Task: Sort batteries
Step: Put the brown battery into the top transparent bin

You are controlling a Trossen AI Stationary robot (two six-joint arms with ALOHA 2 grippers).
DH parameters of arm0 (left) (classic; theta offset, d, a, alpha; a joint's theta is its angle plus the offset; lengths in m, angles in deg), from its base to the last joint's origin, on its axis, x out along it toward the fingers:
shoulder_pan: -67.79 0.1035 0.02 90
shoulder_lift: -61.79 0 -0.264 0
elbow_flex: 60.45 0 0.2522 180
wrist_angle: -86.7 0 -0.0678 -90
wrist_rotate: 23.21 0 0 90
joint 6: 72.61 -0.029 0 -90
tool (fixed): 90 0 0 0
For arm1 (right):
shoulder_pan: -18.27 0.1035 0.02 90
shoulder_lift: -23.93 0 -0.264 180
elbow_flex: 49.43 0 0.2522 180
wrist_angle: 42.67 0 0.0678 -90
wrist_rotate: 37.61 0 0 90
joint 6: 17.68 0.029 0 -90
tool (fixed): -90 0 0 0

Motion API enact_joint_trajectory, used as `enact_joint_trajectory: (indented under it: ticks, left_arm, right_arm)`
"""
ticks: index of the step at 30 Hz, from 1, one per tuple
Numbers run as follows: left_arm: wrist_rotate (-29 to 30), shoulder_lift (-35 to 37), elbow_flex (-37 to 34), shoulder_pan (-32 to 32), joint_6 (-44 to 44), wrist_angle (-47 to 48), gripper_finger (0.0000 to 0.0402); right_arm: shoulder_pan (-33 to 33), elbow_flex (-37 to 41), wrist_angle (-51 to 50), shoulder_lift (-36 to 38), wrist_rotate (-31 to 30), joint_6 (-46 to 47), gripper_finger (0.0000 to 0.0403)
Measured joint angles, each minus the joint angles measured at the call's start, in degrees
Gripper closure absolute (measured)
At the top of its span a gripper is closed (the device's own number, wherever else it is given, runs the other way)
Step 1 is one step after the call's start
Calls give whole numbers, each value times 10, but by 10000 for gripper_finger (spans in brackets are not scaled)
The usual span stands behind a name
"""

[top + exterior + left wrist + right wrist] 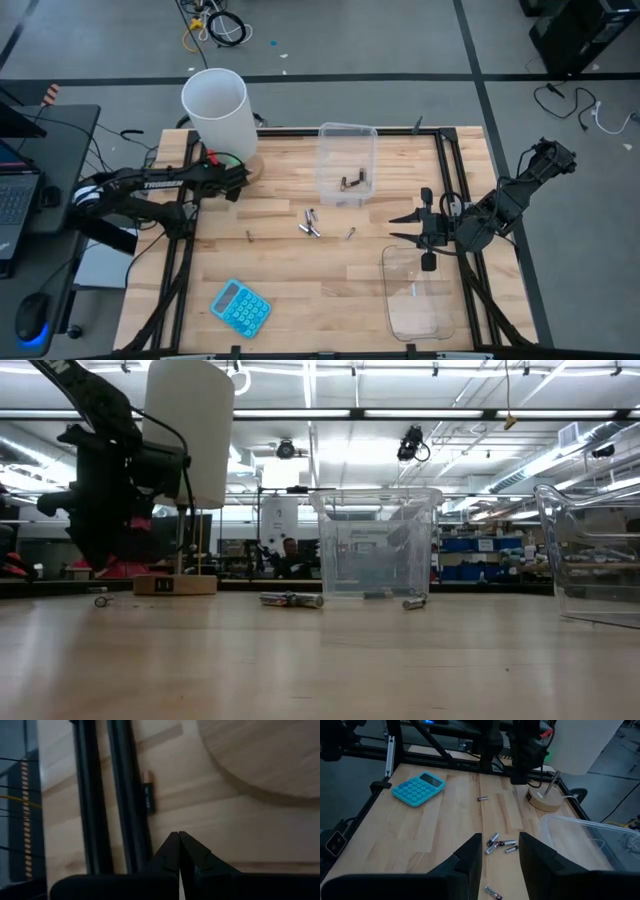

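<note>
My right gripper [424, 228] hovers over the right side of the bench [300, 290], its fingers apart and holding nothing, just above the near clear tub [415, 295]. My left gripper [238, 183] moves at the far left beside the lamp [216, 108], fingers pressed together and empty. The batteries lie loose on the bench: a small cluster [310, 224] near the middle, a single battery [249, 236] to its left and another battery [350, 233] to its right. Three more dark cells [352, 181] rest inside the far clear tub [347, 135]. A blue calculator [241, 307] sits at the near left
</note>
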Motion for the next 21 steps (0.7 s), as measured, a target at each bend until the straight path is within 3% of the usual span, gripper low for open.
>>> enact_joint_trajectory:
  ticks: [13,21]
  left_arm:
    - [73,-48,0,65,-37,-64,401]
    - [72,-77,0,98,-62,-78,401]
  right_arm:
    - [0,0,1,0,0,0,288]
    - [0,0,4,0,0,4,288]
